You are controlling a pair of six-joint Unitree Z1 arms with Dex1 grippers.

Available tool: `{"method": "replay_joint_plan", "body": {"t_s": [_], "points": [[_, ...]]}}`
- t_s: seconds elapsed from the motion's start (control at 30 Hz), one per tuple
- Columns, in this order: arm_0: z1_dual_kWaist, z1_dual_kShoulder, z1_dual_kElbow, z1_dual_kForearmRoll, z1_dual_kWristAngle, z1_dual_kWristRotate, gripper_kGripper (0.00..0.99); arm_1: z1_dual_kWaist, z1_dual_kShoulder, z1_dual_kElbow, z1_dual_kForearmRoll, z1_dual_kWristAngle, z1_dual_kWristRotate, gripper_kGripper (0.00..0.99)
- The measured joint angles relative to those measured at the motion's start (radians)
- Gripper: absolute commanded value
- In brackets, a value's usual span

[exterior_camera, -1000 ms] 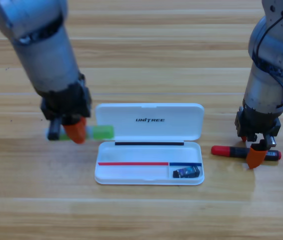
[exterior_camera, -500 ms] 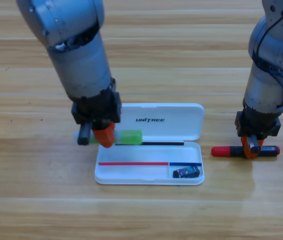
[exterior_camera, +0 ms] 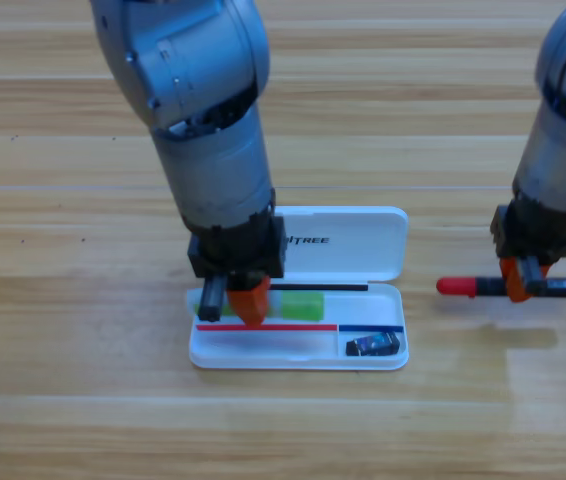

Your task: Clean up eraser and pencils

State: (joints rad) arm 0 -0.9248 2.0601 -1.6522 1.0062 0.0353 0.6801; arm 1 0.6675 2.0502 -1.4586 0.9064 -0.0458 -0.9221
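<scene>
High view: at lower centre of the frame the left gripper (exterior_camera: 241, 298) clamps the green highlighter (exterior_camera: 298, 306) near its pale end, holding it level over the upper slot of the open white case (exterior_camera: 395, 352). The eraser (exterior_camera: 374, 345) already lies in the case's lower right compartment. At right of centre the right gripper (exterior_camera: 525, 278) grips the red-capped marker (exterior_camera: 460, 287) at mid-barrel, just above the wooden table (exterior_camera: 63, 380). Both pens look light, stiff and smooth-walled, so they may swivel in the jaws; a hold near the middle of the barrel seems safest.
</scene>
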Motion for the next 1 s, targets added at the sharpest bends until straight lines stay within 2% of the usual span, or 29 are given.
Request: {"method": "replay_joint_plan", "body": {"t_s": [0.23, 1.0], "points": [[-0.006, 0.038, -0.029, 0.002, -0.002, 0.000, 0.000, -0.001, -0.062, 0.025, 0.000, 0.000, 0.000, 0.000], [-0.006, 0.091, -0.050, 0.002, -0.002, 0.000, 0.000, -0.001, -0.063, 0.064, 0.000, 0.000, 0.008, 0.000]]}}
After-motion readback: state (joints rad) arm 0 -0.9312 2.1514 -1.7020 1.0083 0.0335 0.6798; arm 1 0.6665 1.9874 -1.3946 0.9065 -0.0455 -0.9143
